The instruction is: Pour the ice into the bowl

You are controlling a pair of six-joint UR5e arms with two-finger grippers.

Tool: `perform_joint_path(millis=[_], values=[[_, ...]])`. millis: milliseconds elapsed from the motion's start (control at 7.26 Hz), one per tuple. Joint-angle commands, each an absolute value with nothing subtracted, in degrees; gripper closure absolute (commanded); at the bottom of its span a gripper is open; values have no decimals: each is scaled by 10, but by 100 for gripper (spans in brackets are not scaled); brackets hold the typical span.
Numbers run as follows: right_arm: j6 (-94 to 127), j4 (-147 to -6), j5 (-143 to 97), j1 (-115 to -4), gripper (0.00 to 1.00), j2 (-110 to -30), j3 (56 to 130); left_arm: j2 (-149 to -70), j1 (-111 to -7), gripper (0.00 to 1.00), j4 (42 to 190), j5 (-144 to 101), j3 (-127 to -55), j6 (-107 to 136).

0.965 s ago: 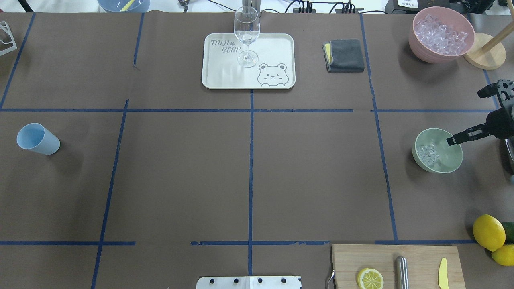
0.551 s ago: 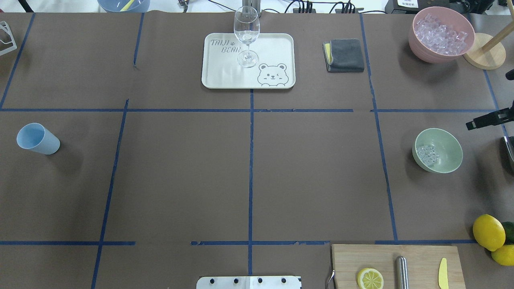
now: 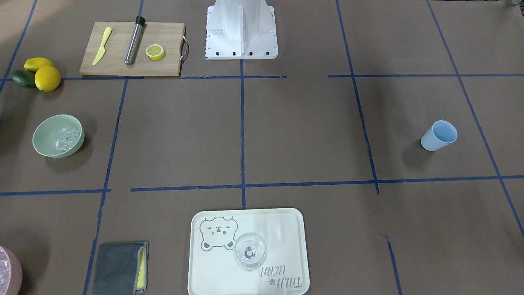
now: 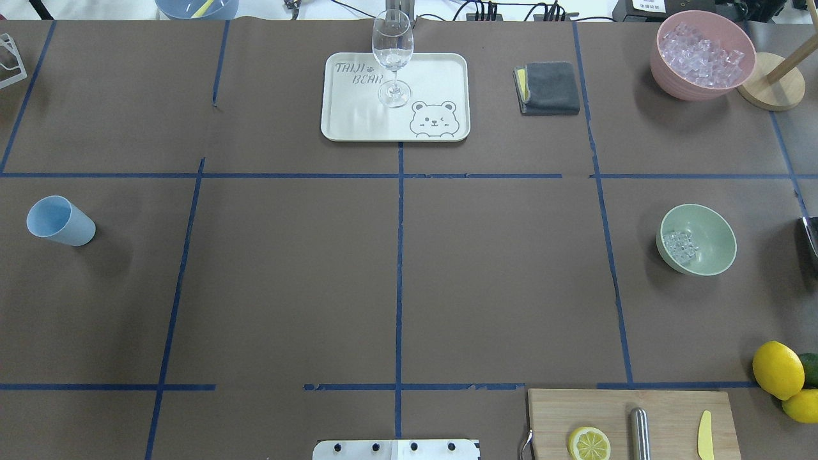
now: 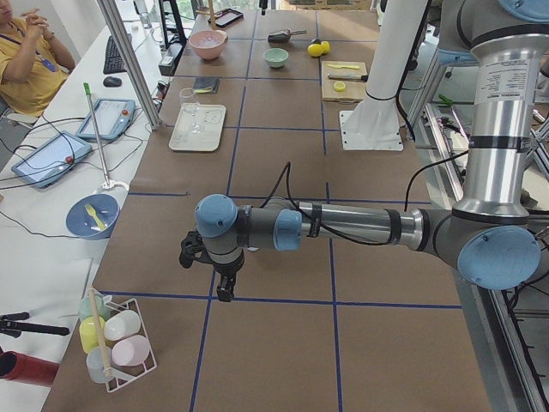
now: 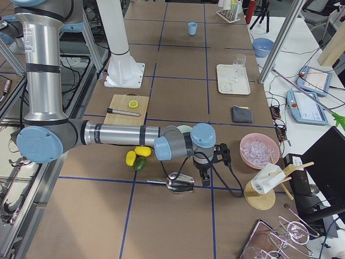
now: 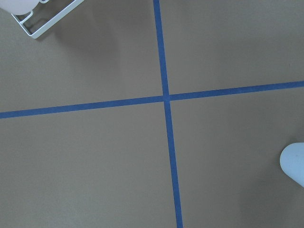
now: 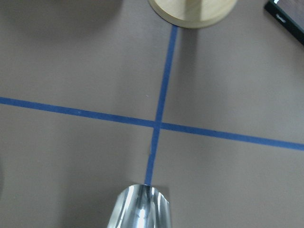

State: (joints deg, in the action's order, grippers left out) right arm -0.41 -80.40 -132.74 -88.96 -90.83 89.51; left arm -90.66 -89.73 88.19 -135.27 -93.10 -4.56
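The pale mint-green bowl [image 4: 709, 237] stands at the table's right, and also shows in the front view [image 3: 49, 133]. A handful of clear ice cubes [image 4: 679, 246] lies inside it, against its left wall. A metal scoop [image 6: 179, 183] lies on the table right of the bowl; its end shows in the right wrist view [image 8: 140, 206]. My right gripper [image 6: 205, 176] hangs just beside the scoop, seen only in the right side view, so I cannot tell its state. My left gripper [image 5: 225, 290] hovers over the table's far left, seen only in the left side view; its state is unclear.
A pink bowl [image 4: 666, 70] full of ice stands at the back right, beside a wooden stand [image 4: 770, 80]. A tray [image 4: 434, 83] bears a wine glass [image 4: 392, 54]. There is also a grey cloth [image 4: 549, 88], a blue cup [image 4: 61, 220], a cutting board [image 4: 671, 415] and lemons [image 4: 778, 369].
My right gripper was over the bowl's right rim. It has drawn back to the right and left the overhead view. The bowl and ice have not moved.
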Motion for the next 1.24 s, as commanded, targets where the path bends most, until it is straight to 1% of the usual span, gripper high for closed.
perform_joint_path(millis=[0, 138, 413, 1102], values=[[-27, -871, -1321, -933, 0, -939, 907, -907, -897, 0, 882, -1353, -932, -46], [-65, -863, -1318, -935, 0, -964, 909, -907, -897, 0, 881, -1353, -933, -46], [-76, -826, -1302, -935, 0, -961, 909, -903, -896, 0, 880, -1345, -926, -46], [-74, -832, -1326, -917, 0, -956, 912, -902, -897, 0, 881, -1332, -943, -46]])
